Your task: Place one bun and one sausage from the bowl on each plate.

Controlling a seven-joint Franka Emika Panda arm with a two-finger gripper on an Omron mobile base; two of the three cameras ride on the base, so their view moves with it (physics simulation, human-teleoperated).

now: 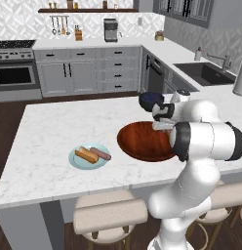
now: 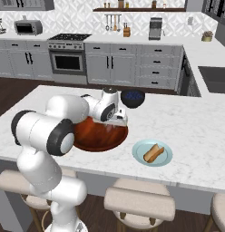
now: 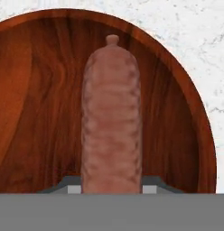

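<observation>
Basically one plate (image 1: pixel 76 161) has bun (image 1: pixel 87 155) plus sausage (image 1: pixel 101 154); the other plate (image 2: pixel 165 159) just a bun (image 2: pixel 153 153); gripper (image 3: pixel 111 189) clamps the last sausage (image 3: pixel 111 117) in the bowl (image 3: pixel 37 90).

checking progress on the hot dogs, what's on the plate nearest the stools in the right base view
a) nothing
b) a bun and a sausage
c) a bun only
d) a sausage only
c: the plate holds one bun, with no sausage beside it.

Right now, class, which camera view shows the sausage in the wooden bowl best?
The hand view: the sausage runs lengthwise, close up, over the wooden bowl. In both base views the arm mostly covers it, leaving much of the bowl's inside in view.
</observation>
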